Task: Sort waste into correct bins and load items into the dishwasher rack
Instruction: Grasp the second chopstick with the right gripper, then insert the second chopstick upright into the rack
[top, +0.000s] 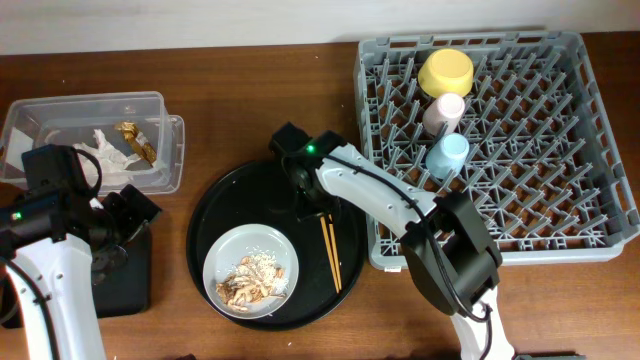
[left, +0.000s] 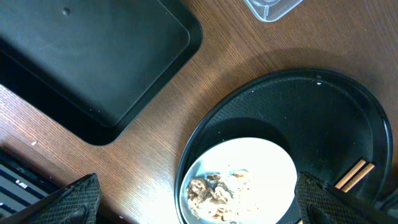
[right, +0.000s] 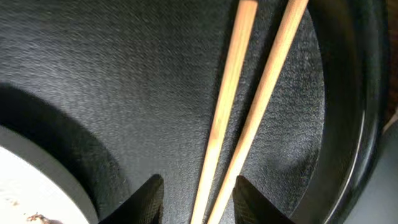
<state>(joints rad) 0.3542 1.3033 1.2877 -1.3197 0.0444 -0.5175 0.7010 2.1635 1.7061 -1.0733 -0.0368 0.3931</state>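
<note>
Right gripper (right: 200, 202) is down low over the round tray (top: 235, 195), fingers spread, and the chopsticks (right: 222, 118) run straight up through the gap between them. Not pinched: the wrist view shows dark tray on either side of the sticks, though the right-hand finger (right: 255, 199) sits very close to the nearer stick and I can't tell whether it touches. From overhead, the pair lies side by side on the right part of the round tray, the gripper at its upper end.

Left gripper (top: 138, 212) hangs at the left of the frame, above the flat tray (left: 81, 56). Its fingers (left: 71, 199) are wide apart at the bottom corners of the wrist view, nothing between them.

On to the plate (top: 225, 255): it sits in the lower left of the round tray, well apart from the chopsticks, with scraps (top: 252, 280) heaped toward its lower edge.

Upper left of the overhead view, the box (top: 60, 105) rests on the counter (top: 250, 100), open at the top, with napkins (top: 105, 155) and the wrapper (top: 135, 140) inside.

Over on the right, the rack (top: 560, 150) takes up the upper part of the frame. Near its upper left corner three things stand in a column among the pegs: bowl (top: 446, 72) on top, pink cup (top: 443, 112) just below, blue cup (top: 447, 155) beneath that.
</note>
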